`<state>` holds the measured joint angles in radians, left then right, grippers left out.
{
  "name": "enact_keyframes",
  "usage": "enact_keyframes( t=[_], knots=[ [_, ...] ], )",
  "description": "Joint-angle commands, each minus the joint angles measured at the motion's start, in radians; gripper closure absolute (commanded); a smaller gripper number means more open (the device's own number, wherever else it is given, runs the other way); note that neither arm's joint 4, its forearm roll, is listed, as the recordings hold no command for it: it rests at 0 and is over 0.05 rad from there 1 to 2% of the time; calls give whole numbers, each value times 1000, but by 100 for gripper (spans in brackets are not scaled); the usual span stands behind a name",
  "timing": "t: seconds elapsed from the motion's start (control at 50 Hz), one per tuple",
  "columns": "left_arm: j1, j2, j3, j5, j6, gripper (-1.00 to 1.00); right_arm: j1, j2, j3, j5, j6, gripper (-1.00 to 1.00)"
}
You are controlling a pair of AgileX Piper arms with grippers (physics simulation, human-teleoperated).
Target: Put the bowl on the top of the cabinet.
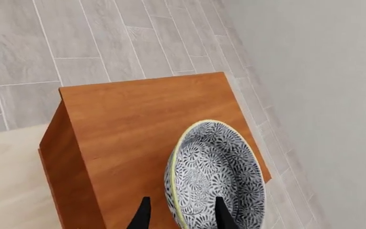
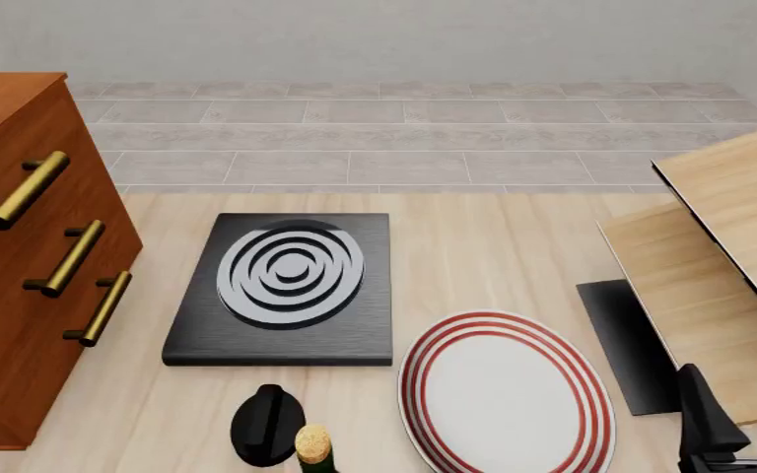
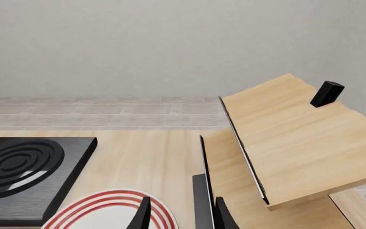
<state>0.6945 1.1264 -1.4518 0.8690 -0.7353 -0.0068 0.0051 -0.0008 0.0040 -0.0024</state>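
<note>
At the bowl's thin rim, my left gripper (image 1: pixel 181 213) has its jaws open on either side of the wall, tilted above the cabinet (image 1: pixel 151 129) top. It looks rigid, glazed, breakable. My right gripper (image 2: pixel 736 409) hovers, jaws parted, empty, beside the plate (image 2: pixel 504 394).

Left hand (image 1: pixel 181 217), right hand (image 2: pixel 736 409) — matte black, tapered fingers; apparently no markings.
</note>
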Motion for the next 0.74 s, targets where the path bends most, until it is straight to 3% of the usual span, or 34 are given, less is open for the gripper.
enact_keyframes(
  t=[0.02, 0.2, 0.5, 0.74],
  knots=[
    [-10, -66, -32, 30, -4, -100, 1, -1, 0, 1, -2, -100],
    [21, -130, -38, 46, -17, -100, 1, -2, 0, 1, -4, -100],
    [-1, -286, -23, 80, -42, -100, 3, 1, 0, -2, -6, -100],
    [-39, -505, -3, 122, -107, -100, 1, -2, 0, -2, 1, -100]
  ],
)
